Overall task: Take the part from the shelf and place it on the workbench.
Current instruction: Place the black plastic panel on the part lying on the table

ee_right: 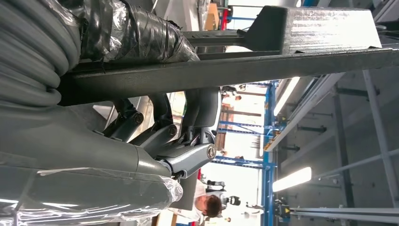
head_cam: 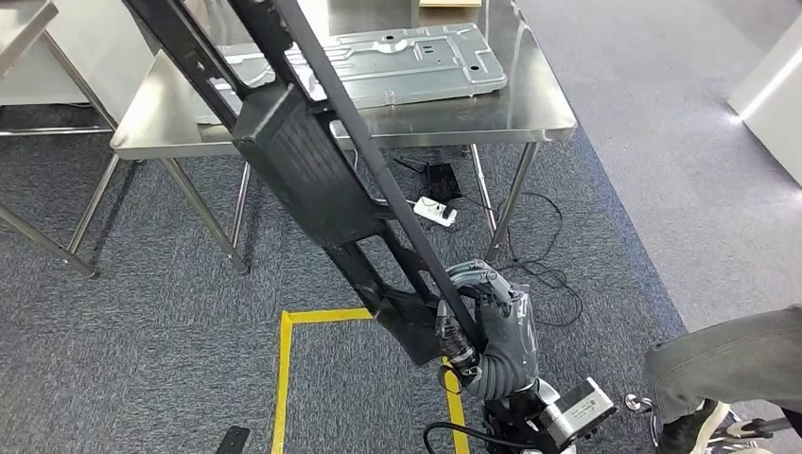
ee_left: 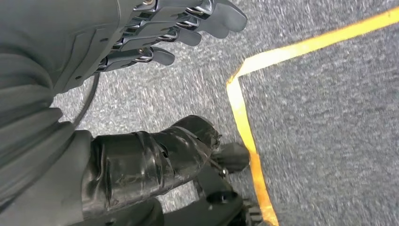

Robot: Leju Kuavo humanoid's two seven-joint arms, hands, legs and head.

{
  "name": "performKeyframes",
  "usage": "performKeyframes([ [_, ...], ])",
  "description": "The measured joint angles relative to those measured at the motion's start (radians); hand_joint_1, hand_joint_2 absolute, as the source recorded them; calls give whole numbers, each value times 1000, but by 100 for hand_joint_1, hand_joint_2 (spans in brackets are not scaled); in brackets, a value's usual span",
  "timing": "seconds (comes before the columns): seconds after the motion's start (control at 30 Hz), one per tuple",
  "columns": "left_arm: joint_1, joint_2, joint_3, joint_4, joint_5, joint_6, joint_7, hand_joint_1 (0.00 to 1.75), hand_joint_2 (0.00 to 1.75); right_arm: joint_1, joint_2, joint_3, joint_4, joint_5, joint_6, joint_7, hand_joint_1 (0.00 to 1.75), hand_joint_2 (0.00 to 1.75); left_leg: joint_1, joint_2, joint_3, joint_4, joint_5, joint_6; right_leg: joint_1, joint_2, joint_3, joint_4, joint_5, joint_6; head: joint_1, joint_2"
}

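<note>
The right hand (head_cam: 492,326) gripped the lower end of the long black part (head_cam: 312,180), fingers wrapped round its bar. The left hand (ee_left: 174,28) hung over the carpet, holding nothing, fingers loosely extended. From the grip, the part ran diagonally up and away to the left, its long axis crossing above the steel workbench (head_cam: 530,113). On that bench lay a grey metal panel (head_cam: 416,61). Below it sat a power strip (head_cam: 435,210) with cables; yellow floor tape (head_cam: 284,378) marked the carpet, and a person's leg (head_cam: 719,364) stood near on the right.

Bright, even indoor light; glare on the steel workbench (head_cam: 530,113); wrist views perhaps slightly soft.
</note>
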Motion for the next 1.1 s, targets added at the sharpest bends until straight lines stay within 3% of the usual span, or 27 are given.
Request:
performKeyframes([
  [0.03, 1, 0, 0, 0, 0, 0, 0, 0, 175, 0, 0, -1, 0, 0, 0, 0, 175, 175, 4, -1, 8, 4, -11, -6, -4, 0, 17, -58, 42, 4, 0, 0],
  [0.1, 0, 0, 0, 0, 0, -1, 0, 0, 175, -1, 0, -1, 1, 0, 0, 0, 175, 175, 7, -4, 16, 15, -32, -22, -6, 1, 53, -152, 86, 5, 3, 0],
  [0.27, -4, 1, 0, 0, 0, -2, 0, 0, 175, 0, 0, -2, 2, 9, -1, 0, 175, 175, 7, -3, 21, 24, -57, -51, 0, 5, 77, -184, 67, -38, -3, 0],
  [0.33, -4, 0, 0, 0, 0, -3, 0, 0, 175, -2, 0, -2, 2, 33, -5, 4, 175, 175, 9, 1, -15, 100, -89, -58, -1, 4, 90, -189, 60, -52, -6, 0],
  [0.4, -3, 0, 0, 0, 0, -4, 0, 0, 175, -3, 0, -3, 2, 55, -8, 10, 175, 175, 9, 2, -95, 226, -126, -59, 4, 2, 101, -190, 50, -60, -7, 0],
  [0.43, -2, 0, 0, 0, 0, -4, 1, 0, 175, -3, 0, -3, 2, 62, -9, 13, 175, 175, 9, 2, -132, 272, -127, -58, 6, 2, 107, -190, 44, -62, -7, 0],
  [0.47, 0, 0, 0, 0, 0, -4, 1, 0, 175, -2, 0, -3, 2, 67, -10, 15, 175, 175, 8, 2, -156, 287, -111, -55, 9, 3, 115, -190, 38, -63, -7, 0],
  [0.5, 1, 0, 0, 0, 1, -4, 2, 0, 175, -2, 0, -3, 2, 71, -11, 16, 175, 175, 7, 2, -163, 265, -74, -50, 11, 3, 126, -191, 30, -64, -7, 0],
  [0.57, 2, 1, 0, 0, 1, -4, 2, 0, 175, -2, 0, -3, 2, 75, -15, 16, 175, 175, -2, 12, -137, 155, 17, -32, 15, 0, 149, -193, 13, -62, -7, 0],
  [0.6, 1, 1, 0, 0, 1, -4, 3, 0, 175, -3, 0, -3, 2, 77, -17, 16, 175, 175, -10, 22, -119, 104, 46, -22, 17, -3, 159, -196, 5, -59, -5, 0],
  [0.63, -1, 1, 0, 0, 1, -4, 3, 0, 175, -3, 0, -3, 3, 79, -19, 17, 175, 175, -17, 30, -105, 70, 55, -14, 18, -7, 165, -198, -1, -54, -4, 0],
  [0.7, -4, 1, 0, 0, 1, -4, 3, 0, 175, -3, 0, -3, 3, 83, -20, 21, 175, 175, -26, 33, -93, 46, 44, -8, 18, -17, 172, -206, -6, -45, -3, 0],
  [0.8, -2, 1, 0, 0, 2, -3, 4, 0, 175, -5, -1, -3, 2, 89, -20, 29, 175, 175, -15, 16, -64, 14, 41, 0, 19, -23, 176, -193, -22, -31, -1, 0],
  [0.87, -2, 1, 0, 0, 3, -3, 5, 0, 175, -6, -1, -3, 2, 91, -20, 32, 175, 175, -10, 5, -43, 0, 35, 8, 16, -15, 127, -95, -58, -23, 2, 0],
  [0.93, -3, 1, 0, 0, 3, -2, 5, 0, 175, -4, -1, -3, 3, 91, -20, 33, 175, 175, -9, -9, -29, -1, 24, 13, 10, -12, 44, 27, -87, -16, 2, 0],
  [0.97, -3, 1, 0, 0, 3, -2, 5, 0, 175, -3, -2, -3, 4, 91, -21, 34, 175, 175, -8, -18, -20, -1, 16, 12, 6, -11, 15, 53, -76, -12, 2, 0],
  [1.0, -2, 1, 0, 0, 3, -2, 5, 0, 175, -2, -2, -3, 4, 91, -21, 35, 175, 175, -7, -27, -9, 0, 8, 9, 3, -10, 4, 42, -45, -9, 2, 0],
  [1.07, 1, 0, 0, 0, 3, -2, 5, 0, 175, -2, -2, -3, 6, 91, -22, 35, 175, 175, -3, -42, 11, 3, -13, 1, -3, -8, 26, -63, 51, -5, 3, 0],
  [1.1, 1, -1, 0, 0, 3, -2, 4, 0, 175, -3, -2, -3, 6, 90, -22, 35, 175, 175, -3, -47, 18, 8, -23, -6, -2, -6, 44, -117, 82, -6, 5, 0],
])
